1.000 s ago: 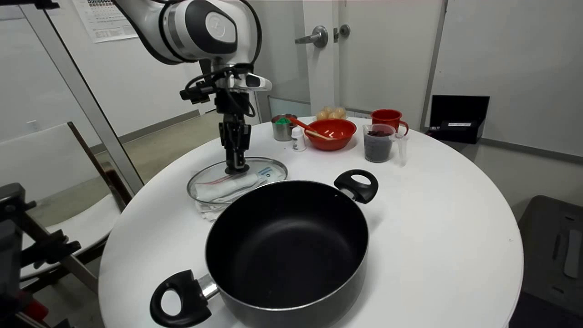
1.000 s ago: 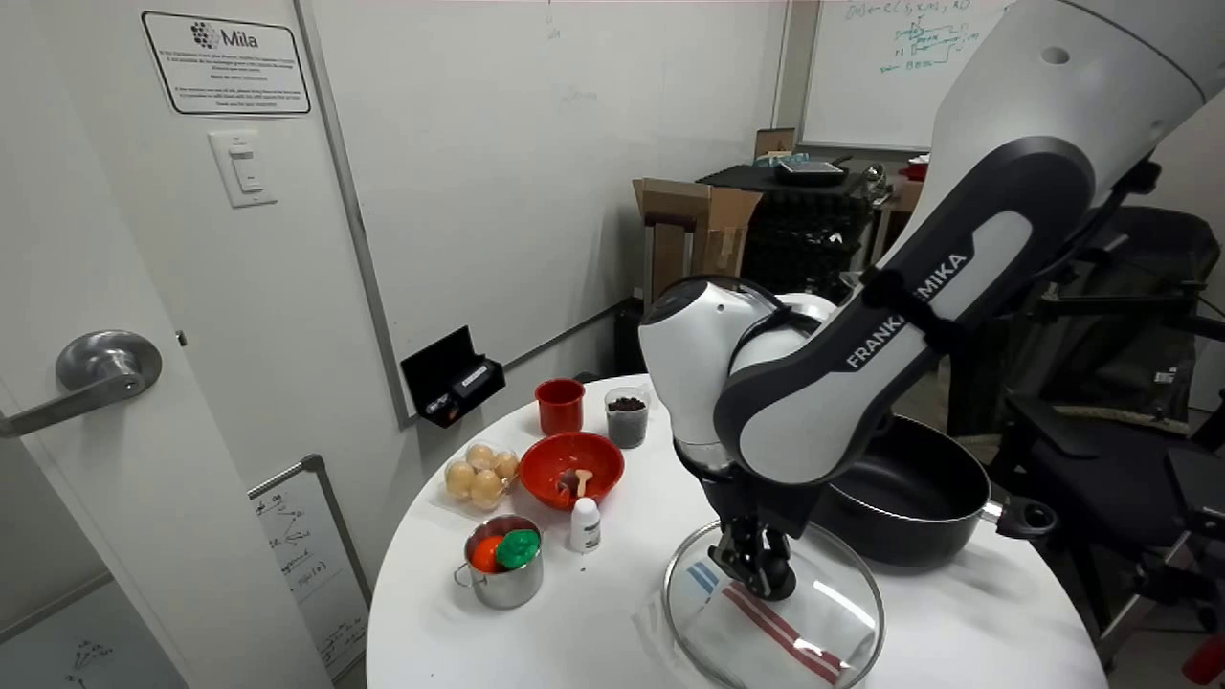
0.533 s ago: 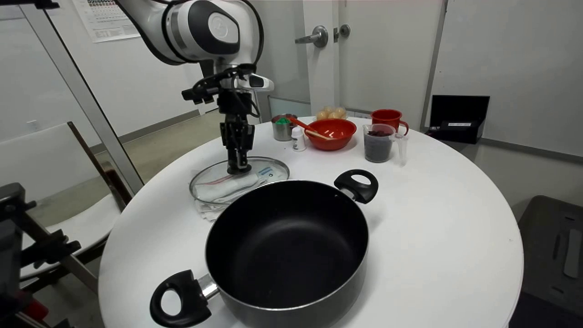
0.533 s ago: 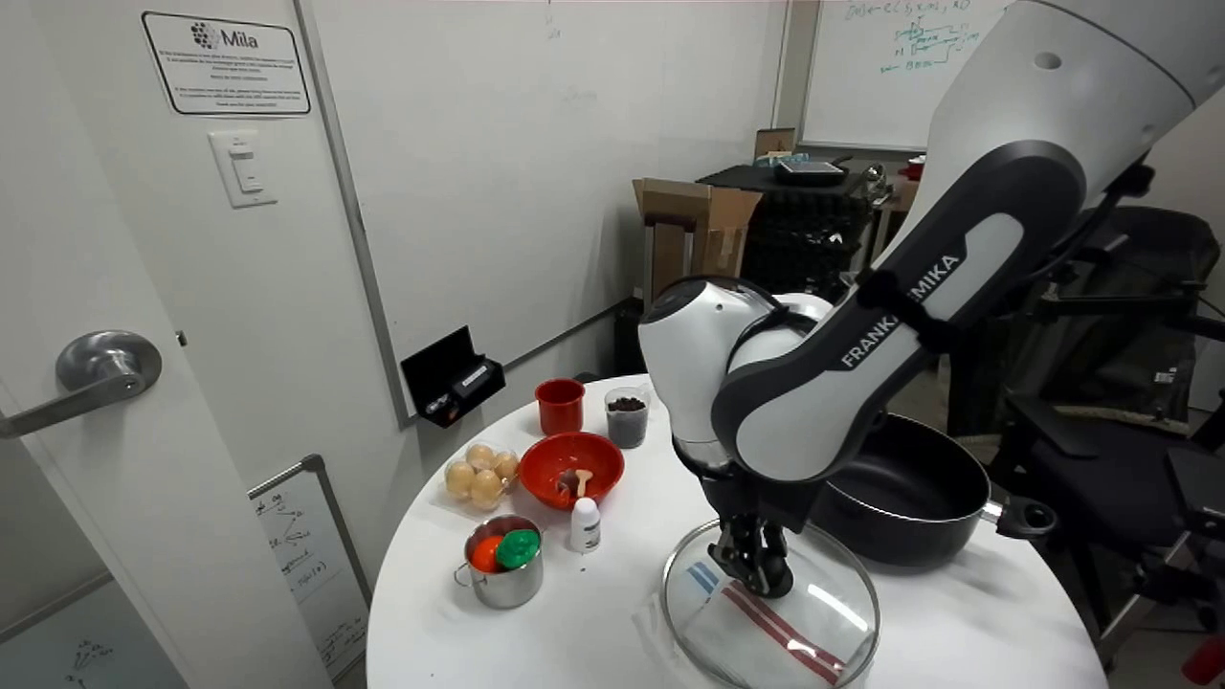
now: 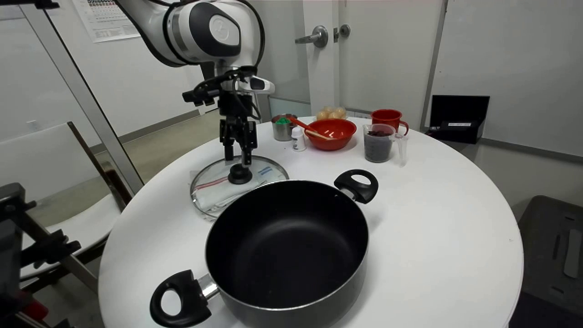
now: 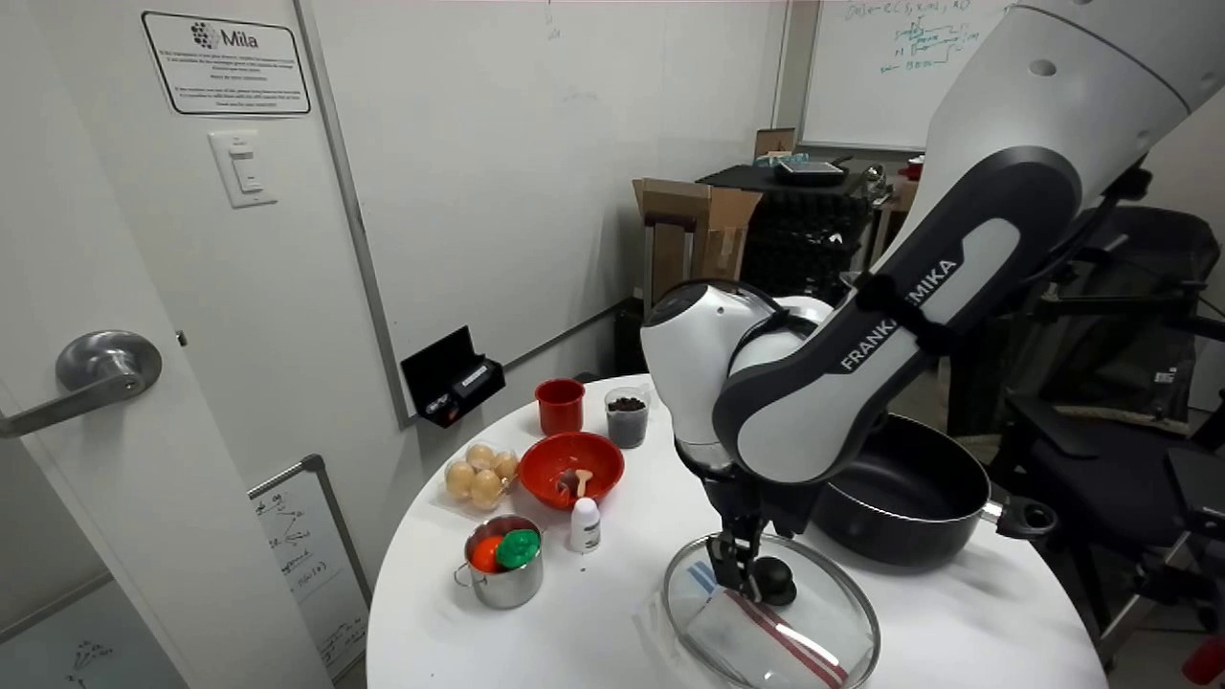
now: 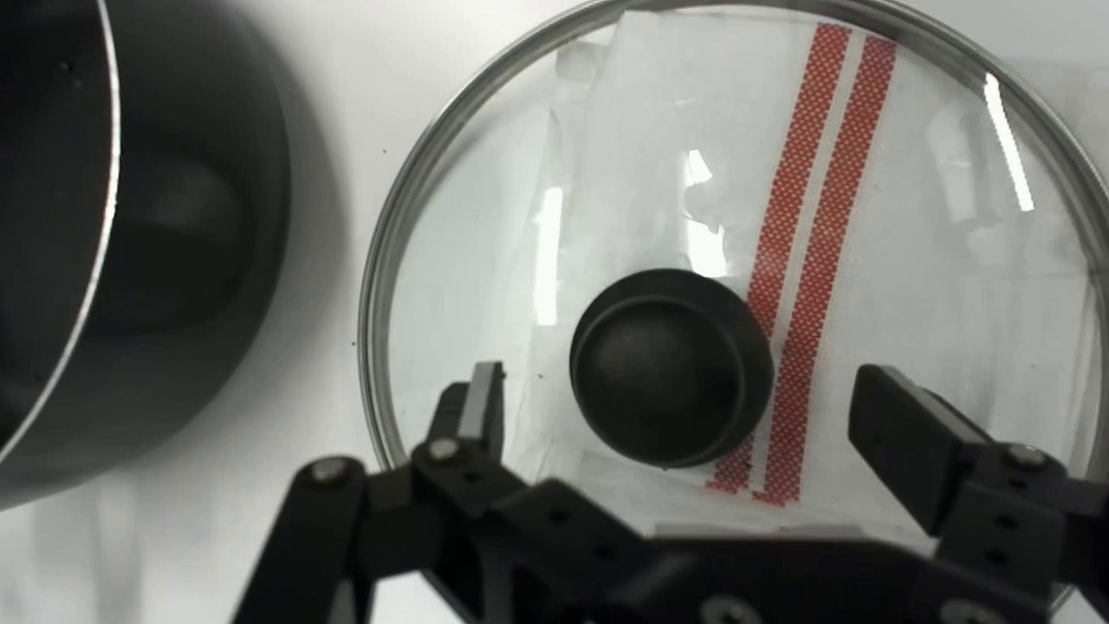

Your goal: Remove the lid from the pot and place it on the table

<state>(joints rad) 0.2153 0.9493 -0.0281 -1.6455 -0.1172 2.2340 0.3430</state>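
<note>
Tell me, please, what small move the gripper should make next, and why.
I would probably raise the open gripper straight up, clear of the knob. In the wrist view its jaws stand apart, with gaps on both sides of the knob. The lid lies over a striped cloth on the table, beside the uncovered pot, so it seems safely set down.

In an exterior view the white-and-black arm [image 6: 890, 325] slants down from the upper right, folding at the wrist [image 6: 694, 383], with the black pincer [image 7: 678, 381] hanging downward. In the wrist view its two fingers [image 7: 914, 442] stand spread, well apart, tips roughly level.
</note>
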